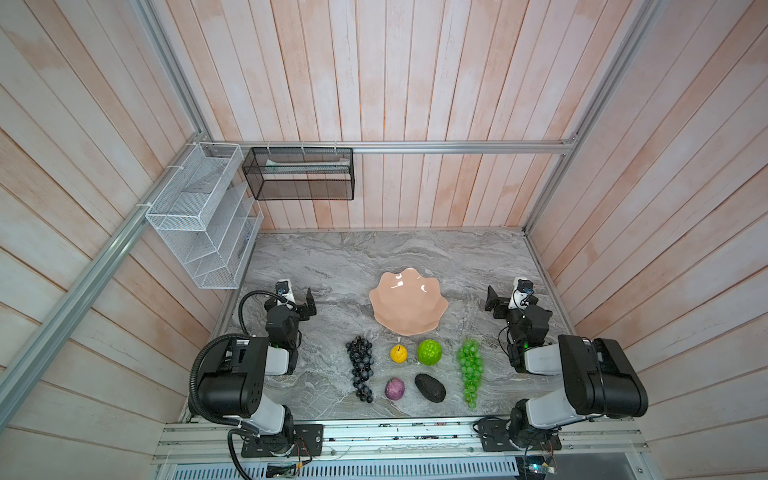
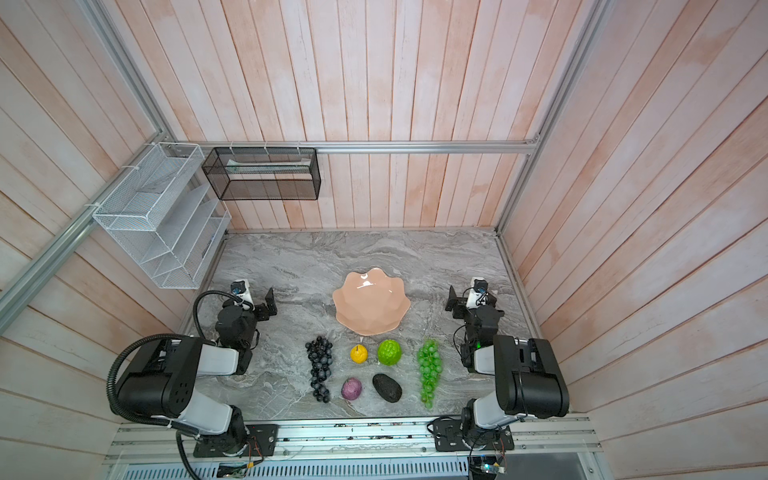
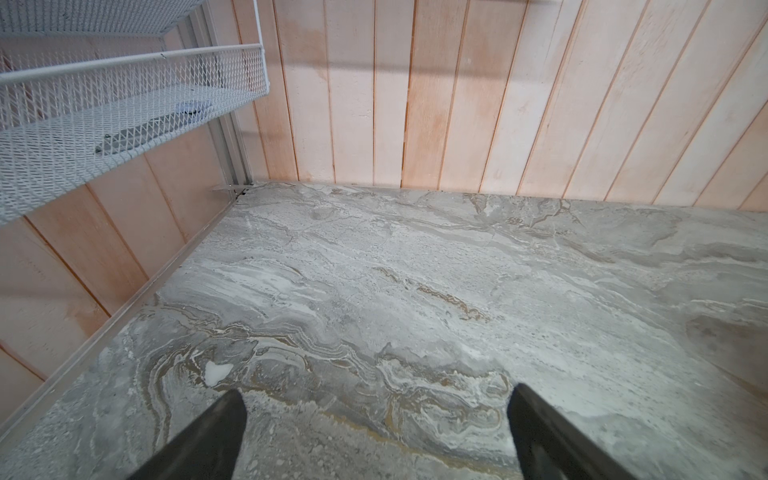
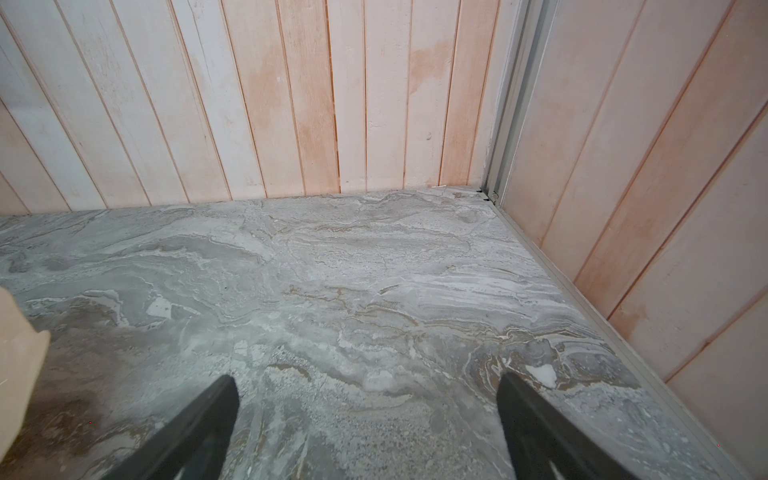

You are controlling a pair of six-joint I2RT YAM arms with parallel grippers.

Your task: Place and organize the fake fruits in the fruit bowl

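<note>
The grey marbled worktop (image 1: 332, 257) carries everything. Near its middle sits the pink bowl (image 1: 408, 301) with a wavy rim, bare inside. All the fruit lies on the worktop in front of it. The dark grape bunch (image 1: 360, 368) is at the left and the green grape bunch (image 1: 470, 368) at the right. The left tool (image 3: 376, 395) and right tool (image 4: 368, 380) flank the bowl, jaws wide, holding nothing. Between the bunches are the avocado (image 1: 430, 387) and, behind it, the bumpy green ball (image 1: 429, 352). Beside these are the purple fruit (image 1: 394, 389) and, behind it, the yellow fruit (image 1: 399, 354).
</note>
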